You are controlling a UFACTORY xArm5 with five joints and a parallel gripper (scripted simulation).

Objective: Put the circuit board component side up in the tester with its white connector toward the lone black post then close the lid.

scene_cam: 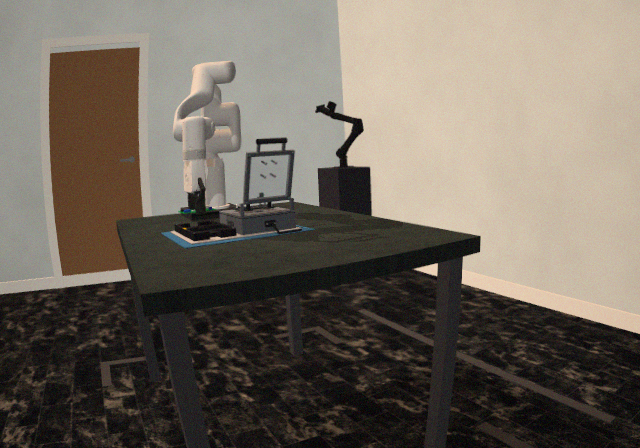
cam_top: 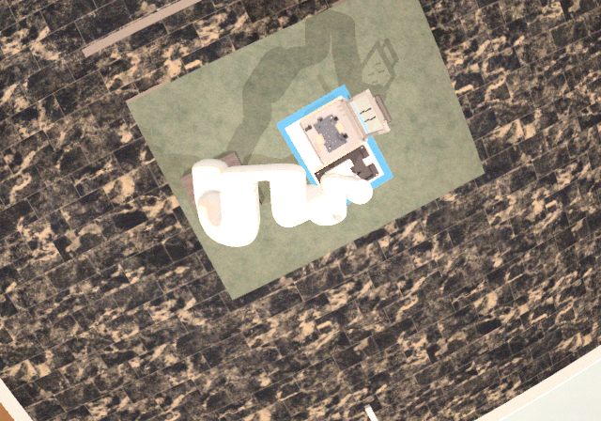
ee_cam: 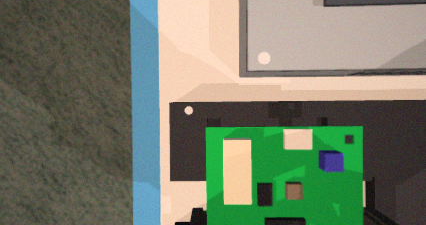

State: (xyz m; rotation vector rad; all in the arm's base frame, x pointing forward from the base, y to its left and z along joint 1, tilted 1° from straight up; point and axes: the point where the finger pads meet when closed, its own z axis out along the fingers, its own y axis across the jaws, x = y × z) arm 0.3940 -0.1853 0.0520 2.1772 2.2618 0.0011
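The circuit board [scene_cam: 208, 209] [ee_cam: 270, 160] is green, component side up and level, above the black tray [scene_cam: 199, 234] [ee_cam: 185, 160] [cam_top: 363, 163]. My gripper [scene_cam: 196, 209] [ee_cam: 286, 219] is shut on its opposite edges. In the wrist view the white connector [ee_cam: 298, 139] is at the board's upper edge, toward the tester [ee_cam: 300, 40] [scene_cam: 258, 223] [cam_top: 310, 134]; a longer cream block [ee_cam: 237, 171] sits at the left. The tester's lid [cam_top: 371, 110] [scene_cam: 247, 174] stands open. Its bed shows small black posts and two pale pads. The pins and the lone post cannot be told apart. The arm hides the board in the top view.
Tester and tray sit side by side on a blue-edged white mat [cam_top: 382, 153] [ee_cam: 145, 85]. The raised lid and its handle [scene_cam: 271, 141] stand tall over the tester. A short black cable [scene_cam: 286, 229] lies beside it. A small black arm [scene_cam: 356, 123] stands on a pedestal behind the table.
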